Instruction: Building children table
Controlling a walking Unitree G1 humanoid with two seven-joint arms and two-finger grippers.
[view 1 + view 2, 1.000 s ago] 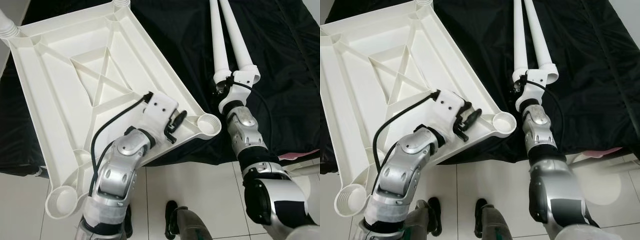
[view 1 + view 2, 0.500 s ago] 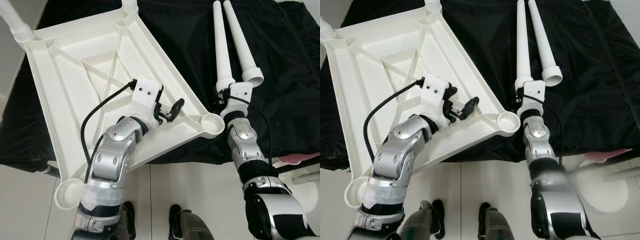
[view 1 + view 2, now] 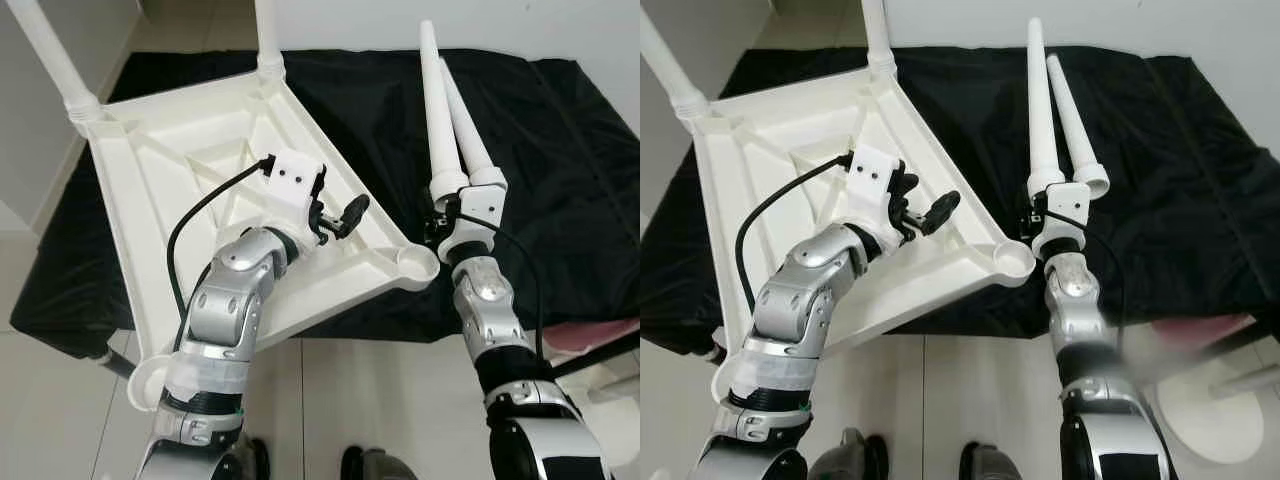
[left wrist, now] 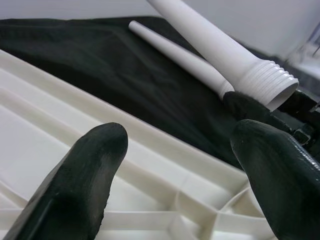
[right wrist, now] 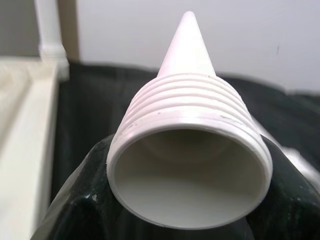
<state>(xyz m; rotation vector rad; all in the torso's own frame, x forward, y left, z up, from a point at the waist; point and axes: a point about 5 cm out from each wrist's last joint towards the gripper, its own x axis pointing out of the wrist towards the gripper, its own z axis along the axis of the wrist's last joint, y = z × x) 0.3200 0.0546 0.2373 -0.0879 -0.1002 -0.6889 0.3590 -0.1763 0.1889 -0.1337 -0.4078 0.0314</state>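
Observation:
A white plastic table top (image 3: 190, 170) lies upside down on a black cloth. Two legs (image 3: 268, 40) are screwed in at its far corners. The near right socket (image 3: 415, 265) is bare. My left gripper (image 3: 340, 213) hovers open just over the top's right rim, nothing between its fingers (image 4: 95, 150). My right gripper (image 3: 436, 215) is shut on the threaded end of a loose white leg (image 3: 433, 110), close beside the bare socket. In the right wrist view the leg's threaded mouth (image 5: 187, 170) sits between the two black fingers. A second loose leg (image 3: 466, 130) lies right beside it.
The black cloth (image 3: 560, 160) covers the low surface and hangs over its near edge. Pale floor tiles (image 3: 380, 400) lie below. A white round base (image 3: 1215, 420) and something pink (image 3: 600, 330) sit at the near right. A wall stands behind.
The camera has tipped up, so the whole scene sits lower. My left gripper has moved from the top's near edge farther in along the right rim. The right gripper's leg now points more steeply upward.

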